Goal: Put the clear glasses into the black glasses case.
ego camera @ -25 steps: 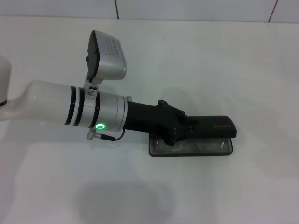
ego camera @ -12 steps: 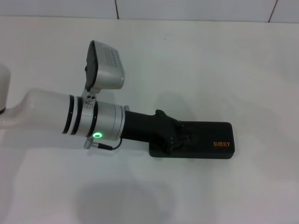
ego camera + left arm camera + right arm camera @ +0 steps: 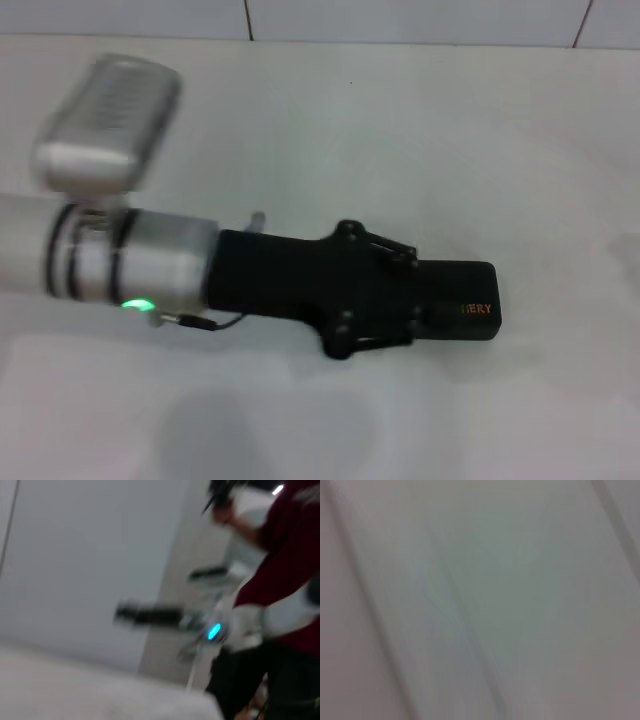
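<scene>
The black glasses case [image 3: 468, 308] lies shut on the white table, right of centre in the head view, with orange lettering on its lid. The clear glasses are hidden from view. My left arm reaches in from the left, and its black left gripper [image 3: 412, 300] is over the left end of the case, covering that part of the lid. I cannot tell whether it touches the lid. The right gripper shows only in the left wrist view.
The white table [image 3: 420, 130] spreads around the case, with a tiled wall along its far edge. The left wrist view looks out into the room at a person in dark red [image 3: 295, 565] and my right arm with a blue light [image 3: 214, 631].
One second ago the case was open with the glasses lying inside; its lid is down now. The left wrist has since rolled, swinging its camera housing to the left.
</scene>
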You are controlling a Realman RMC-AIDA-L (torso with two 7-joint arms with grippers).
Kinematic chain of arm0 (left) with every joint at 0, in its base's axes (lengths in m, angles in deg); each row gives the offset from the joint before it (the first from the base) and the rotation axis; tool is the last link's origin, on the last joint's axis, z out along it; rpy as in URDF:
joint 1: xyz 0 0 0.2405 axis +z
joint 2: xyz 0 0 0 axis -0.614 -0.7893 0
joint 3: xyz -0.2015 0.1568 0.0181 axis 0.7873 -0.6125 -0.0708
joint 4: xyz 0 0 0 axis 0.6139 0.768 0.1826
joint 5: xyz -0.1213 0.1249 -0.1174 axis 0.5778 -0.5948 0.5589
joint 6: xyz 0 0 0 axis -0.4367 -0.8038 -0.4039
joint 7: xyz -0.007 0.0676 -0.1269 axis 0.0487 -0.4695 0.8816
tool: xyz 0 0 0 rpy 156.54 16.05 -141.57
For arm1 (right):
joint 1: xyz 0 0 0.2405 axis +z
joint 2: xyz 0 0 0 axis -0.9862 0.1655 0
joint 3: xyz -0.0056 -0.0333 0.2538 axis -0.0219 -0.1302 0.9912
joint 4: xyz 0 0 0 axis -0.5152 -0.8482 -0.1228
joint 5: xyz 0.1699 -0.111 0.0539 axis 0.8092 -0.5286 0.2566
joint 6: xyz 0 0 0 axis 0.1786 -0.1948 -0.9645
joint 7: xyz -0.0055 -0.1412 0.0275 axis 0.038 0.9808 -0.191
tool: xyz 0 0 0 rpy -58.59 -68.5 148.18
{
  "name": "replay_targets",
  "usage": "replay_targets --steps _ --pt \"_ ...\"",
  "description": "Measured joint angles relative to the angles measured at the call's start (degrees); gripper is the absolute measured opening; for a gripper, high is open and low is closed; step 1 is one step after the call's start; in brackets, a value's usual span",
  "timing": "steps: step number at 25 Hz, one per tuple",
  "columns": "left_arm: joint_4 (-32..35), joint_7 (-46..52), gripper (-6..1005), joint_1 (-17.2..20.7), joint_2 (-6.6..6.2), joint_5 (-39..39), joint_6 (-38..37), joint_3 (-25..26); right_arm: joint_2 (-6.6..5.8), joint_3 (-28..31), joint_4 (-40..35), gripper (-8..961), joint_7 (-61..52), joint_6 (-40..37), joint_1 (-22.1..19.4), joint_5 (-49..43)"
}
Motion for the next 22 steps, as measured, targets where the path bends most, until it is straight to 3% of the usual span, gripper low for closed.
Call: replay_targets --steps 1,5,10,14,17,22 --pt "6.0 -2.9 178 4.6 -0.55 2.7 -6.2 1.2 -0.03 -1.7 0.0 164 0.9 -0.6 0.1 -0.6" --pt "11.7 -7.2 223 10.2 -1.24 3.4 -14.0 6.3 0.41 -13.2 0.4 164 5.6 -2.3 0.8 -1.1" --pt "10.5 -2.8 372 12.5 -4.58 3.1 -18.6 13.2 1.26 -25.6 7.0 277 9.7 -2.6 4.8 -0.1" --pt "8.8 -2.7 613 14.3 -6.15 2.7 -20.8 16.3 1.30 -29.5 11.9 368 11.6 -3.7 8.6 0.2" --pt "8.5 -2.8 808 15.0 -6.72 1.8 -21.0 16.4 1.40 -30.7 13.5 487 11.9 -4.9 10.1 1.3" --pt "8.3 -2.9 842 15.3 -7.11 1.0 -21.1 16.4 1.43 -31.3 14.5 684 11.9 -5.2 11.1 2.1"
